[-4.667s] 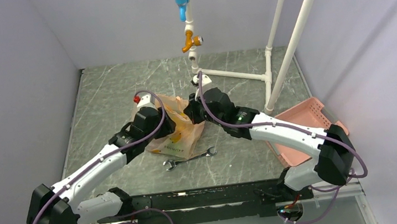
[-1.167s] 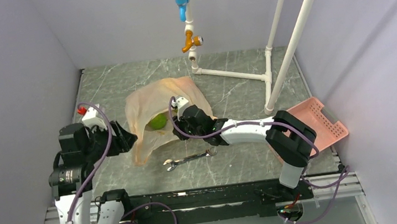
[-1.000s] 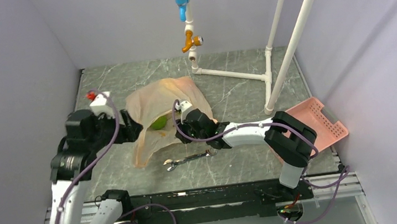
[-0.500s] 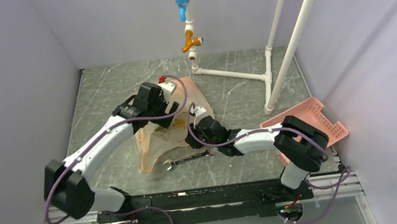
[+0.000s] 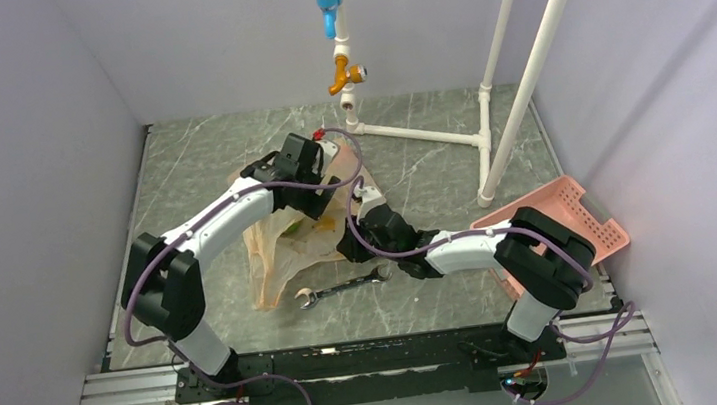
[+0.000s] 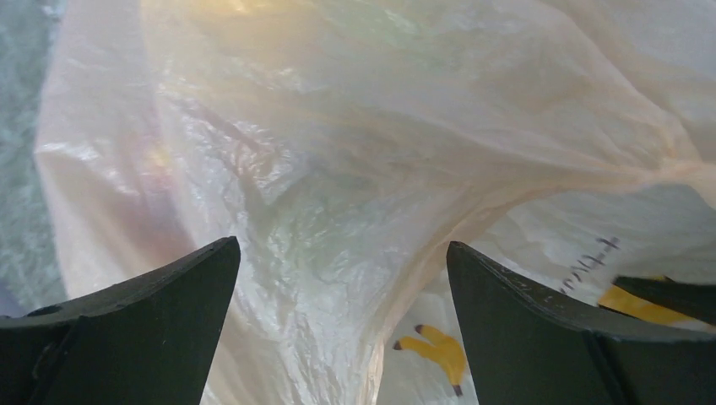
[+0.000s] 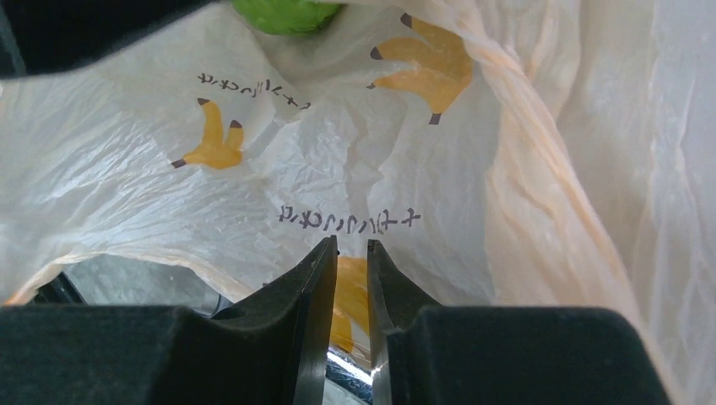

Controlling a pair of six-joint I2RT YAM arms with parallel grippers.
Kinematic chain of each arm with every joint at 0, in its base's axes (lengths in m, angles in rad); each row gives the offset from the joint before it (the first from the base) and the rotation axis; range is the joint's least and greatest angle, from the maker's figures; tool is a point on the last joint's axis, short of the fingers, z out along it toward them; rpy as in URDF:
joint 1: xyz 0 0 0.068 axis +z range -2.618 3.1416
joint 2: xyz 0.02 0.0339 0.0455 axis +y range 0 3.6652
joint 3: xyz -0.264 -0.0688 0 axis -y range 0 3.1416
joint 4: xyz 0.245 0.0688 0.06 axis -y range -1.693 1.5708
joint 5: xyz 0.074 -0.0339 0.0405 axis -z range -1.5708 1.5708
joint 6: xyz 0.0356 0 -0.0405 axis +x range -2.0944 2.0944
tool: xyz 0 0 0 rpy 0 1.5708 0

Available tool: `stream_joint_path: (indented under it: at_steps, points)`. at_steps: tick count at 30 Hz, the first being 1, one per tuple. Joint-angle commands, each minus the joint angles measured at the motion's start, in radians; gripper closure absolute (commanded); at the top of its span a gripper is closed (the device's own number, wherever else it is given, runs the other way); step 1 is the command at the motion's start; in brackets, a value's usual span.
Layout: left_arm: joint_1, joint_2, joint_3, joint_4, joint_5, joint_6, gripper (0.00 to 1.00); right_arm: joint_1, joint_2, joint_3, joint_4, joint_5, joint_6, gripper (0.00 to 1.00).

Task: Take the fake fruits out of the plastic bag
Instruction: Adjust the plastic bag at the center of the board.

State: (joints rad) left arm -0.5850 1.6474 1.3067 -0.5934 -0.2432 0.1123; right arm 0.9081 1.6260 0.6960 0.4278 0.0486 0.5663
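The plastic bag (image 5: 284, 246) lies crumpled on the table, peach-orange with yellow banana prints (image 7: 431, 55). One green fake fruit (image 7: 287, 13) shows inside its mouth in the right wrist view, and as a green patch (image 5: 289, 227) from above. The other fruits are hidden. My left gripper (image 5: 317, 199) hangs over the bag's far side, open, with only bag film (image 6: 338, 169) below its jaws (image 6: 342, 261). My right gripper (image 5: 351, 241) is at the bag's right edge, slightly open.
A metal wrench (image 5: 341, 288) lies just in front of the bag. A pink slotted basket (image 5: 567, 211) sits at the right edge. White pipes (image 5: 485, 154) with a blue and an orange valve stand at the back.
My left arm swung in from the far left to above the bag and its jaws opened wide. The right gripper opened a little and sank toward the front, so the bag slumped.
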Motion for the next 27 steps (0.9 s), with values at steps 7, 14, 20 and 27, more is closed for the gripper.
stream_joint_path:
  at_steps: [7,14,20,27]
  points:
    - [-0.09,-0.129,-0.125,0.026,-0.071,0.03,0.0,-0.029,-0.026,0.0,0.076,-0.034,0.011,0.78]
    - [-0.164,0.012,-0.144,0.124,-0.426,0.071,0.05,-0.038,-0.017,-0.013,0.12,-0.078,0.036,0.78]
    - [-0.126,0.057,-0.087,0.127,-0.483,0.07,0.5,-0.039,-0.004,-0.024,0.119,-0.074,0.016,0.78]
    - [-0.07,-0.011,0.038,-0.012,-0.324,0.021,1.0,-0.039,0.014,-0.068,0.116,-0.054,0.03,0.8]
